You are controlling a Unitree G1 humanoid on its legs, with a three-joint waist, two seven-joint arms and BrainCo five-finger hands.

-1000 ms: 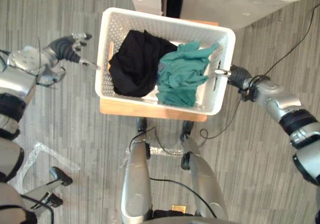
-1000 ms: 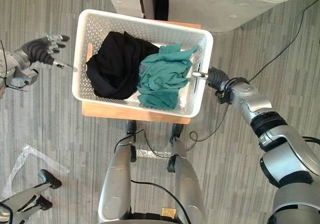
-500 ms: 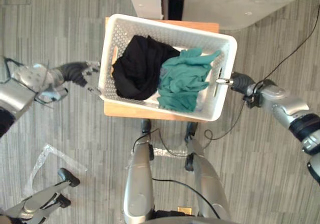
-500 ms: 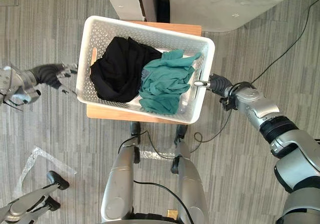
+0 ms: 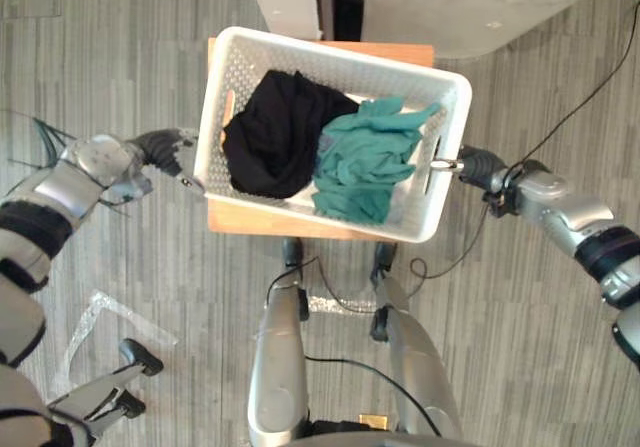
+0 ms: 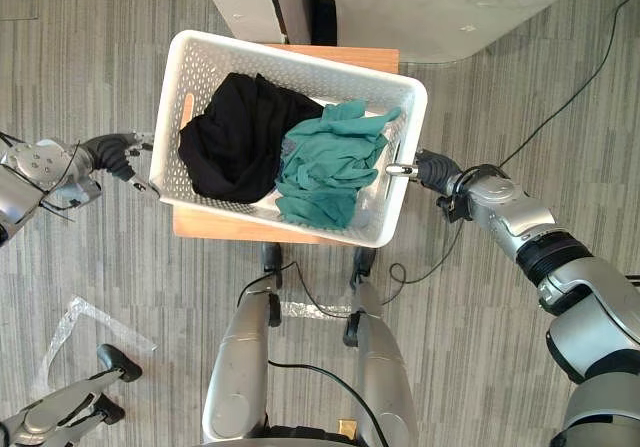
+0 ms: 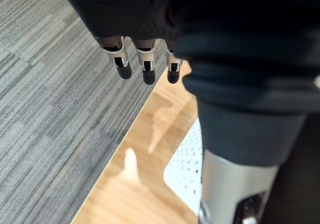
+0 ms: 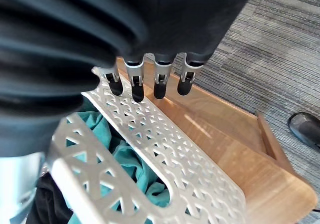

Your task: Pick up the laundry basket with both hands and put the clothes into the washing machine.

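Left eye view: left hand [image 5: 165, 152] hangs just beside the laundry basket [image 5: 212, 107]; right hand [image 5: 470, 162] sits at its opposite handle. Basket of clothes [image 5: 365, 157] rests on a wooden table [image 5: 260, 217], grey carpet [image 5: 120, 47] below.
Left wrist view: fingers [image 7: 145, 68] straight, released.
Right wrist view: fingers [image 8: 160, 83] straight along the rim, unclenched.
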